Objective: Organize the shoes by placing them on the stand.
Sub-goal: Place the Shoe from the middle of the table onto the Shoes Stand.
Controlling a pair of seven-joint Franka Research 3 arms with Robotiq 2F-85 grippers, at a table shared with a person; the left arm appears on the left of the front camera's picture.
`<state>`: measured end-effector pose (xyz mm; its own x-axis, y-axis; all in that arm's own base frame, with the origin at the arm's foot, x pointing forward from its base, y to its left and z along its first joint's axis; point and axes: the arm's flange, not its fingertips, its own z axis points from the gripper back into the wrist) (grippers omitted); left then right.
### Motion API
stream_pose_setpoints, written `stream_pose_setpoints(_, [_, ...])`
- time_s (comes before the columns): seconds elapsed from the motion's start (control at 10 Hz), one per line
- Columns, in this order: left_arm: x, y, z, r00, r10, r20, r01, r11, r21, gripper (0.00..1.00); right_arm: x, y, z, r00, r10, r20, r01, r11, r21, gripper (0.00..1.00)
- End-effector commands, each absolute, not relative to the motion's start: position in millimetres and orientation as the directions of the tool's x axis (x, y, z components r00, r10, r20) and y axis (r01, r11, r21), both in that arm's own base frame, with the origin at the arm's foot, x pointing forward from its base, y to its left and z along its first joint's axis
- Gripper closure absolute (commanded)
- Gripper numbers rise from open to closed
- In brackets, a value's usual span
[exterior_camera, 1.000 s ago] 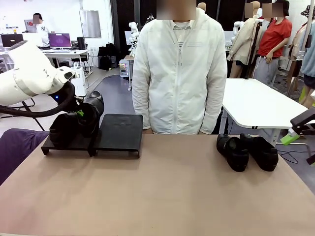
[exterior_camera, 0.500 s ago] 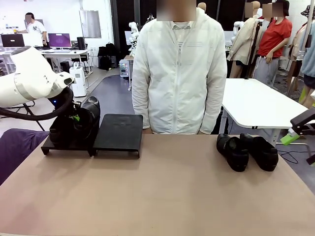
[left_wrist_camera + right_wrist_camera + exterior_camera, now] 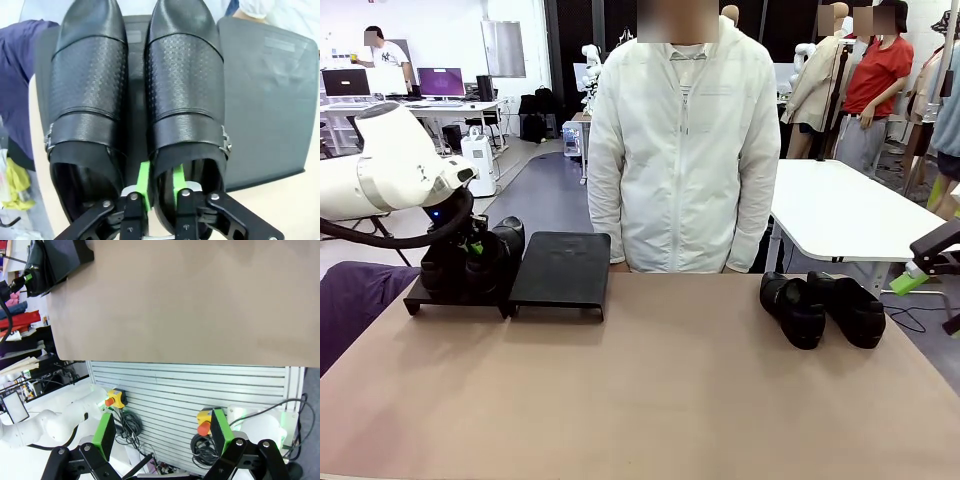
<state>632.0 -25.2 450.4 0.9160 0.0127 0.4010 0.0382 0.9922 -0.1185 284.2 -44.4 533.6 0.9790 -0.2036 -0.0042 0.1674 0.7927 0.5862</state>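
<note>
Straddling shoe on stand: left claw

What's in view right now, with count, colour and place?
shoes on the stand: two, black, left panel
shoes on the table: two, black, right side
stand: one, black, table's far left
table: one, tan, foreground
cloth: one, purple, beyond table's left edge
person: one, white jacket, far side
left gripper: one, black and green, at a stand shoe's heel
right gripper: one, black and green, open, off table's right edge
</note>
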Motion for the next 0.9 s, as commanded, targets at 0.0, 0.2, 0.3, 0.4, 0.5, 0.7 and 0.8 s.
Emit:
stream_pose_setpoints(0.0, [632.2, -25.8, 455.8, 0.907, 0.037, 0.420, 0.002, 0.996, -0.093, 0.00, 285.1, -43.1, 535.4, 0.979, -0.206, -0.004, 0.166, 0.776, 0.609, 0.00])
stream_pose_setpoints(0.2, [620.5, -25.5, 468.0, 0.897, 0.041, 0.440, 0.001, 0.996, -0.095, 0.00, 285.1, -43.1, 535.4, 0.979, -0.206, -0.004, 0.166, 0.776, 0.609, 0.00])
stream_pose_setpoints(0.3, [609.0, -23.9, 480.0, 0.893, 0.020, 0.449, 0.036, 0.993, -0.115, 0.00, 285.1, -43.1, 535.4, 0.979, -0.206, -0.004, 0.166, 0.776, 0.609, 0.00])
stream_pose_setpoints(0.4, [594.3, -21.2, 492.9, 0.891, 0.011, 0.455, 0.042, 0.993, -0.106, 0.00, 285.1, -43.1, 535.4, 0.979, -0.206, -0.004, 0.166, 0.776, 0.609, 0.00])
stream_pose_setpoints(0.5, [571.8, -19.6, 509.8, 0.893, 0.004, 0.450, 0.034, 0.996, -0.078, 0.00, 285.1, -43.1, 535.4, 0.979, -0.206, -0.004, 0.166, 0.776, 0.609, 0.00])
stream_pose_setpoints(0.7, [503.0, -10.5, 554.9, 0.896, -0.045, 0.442, 0.122, 0.981, -0.148, 0.00, 285.1, -43.1, 535.4, 0.979, -0.206, -0.004, 0.166, 0.776, 0.609, 0.00])
stream_pose_setpoints(0.8, [466.2, -1.6, 568.7, 0.942, -0.049, 0.333, 0.163, 0.932, -0.325, 0.00, 285.1, -43.1, 535.4, 0.979, -0.206, -0.004, 0.166, 0.776, 0.609, 0.00])
